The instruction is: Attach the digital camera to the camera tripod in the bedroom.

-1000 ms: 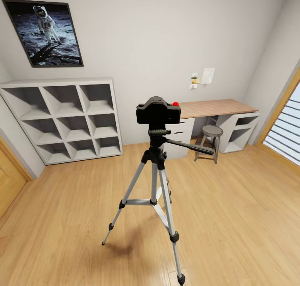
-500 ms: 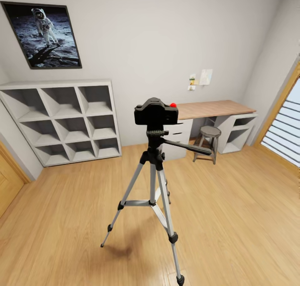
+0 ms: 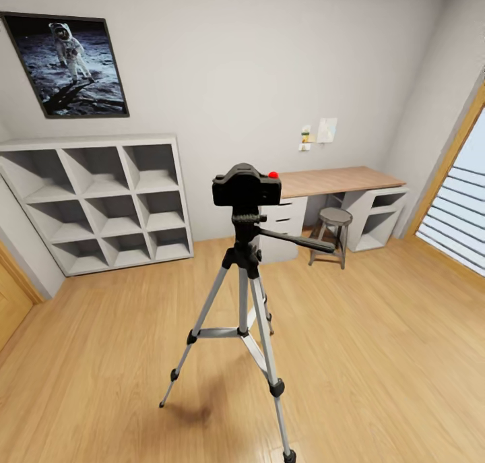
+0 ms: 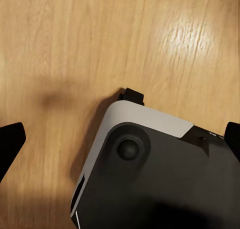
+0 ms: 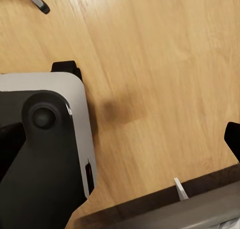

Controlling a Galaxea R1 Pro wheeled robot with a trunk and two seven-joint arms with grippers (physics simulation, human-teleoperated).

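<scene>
Wrist views show both hands spread wide and empty over wood floor (image 4: 60, 39); digital camera (image 3: 246, 187) sits on camera tripod (image 3: 246, 294).

Robot base (image 4: 150, 179): blk top w/ rounded grey-white edge, round knob.

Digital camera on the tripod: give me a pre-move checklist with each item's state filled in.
1. Digital camera sits on the head of the camera tripod: ok.
2. Camera level, red button up: ok.
3. Mount actually locked: cannot tell.
4. Tripod upright, feet on the wood floor: ok; all three feet show.
5. Pan handle apart from the stool: ok.
6. Left gripper and right gripper open, holding nothing, both over the floor: ok.
</scene>
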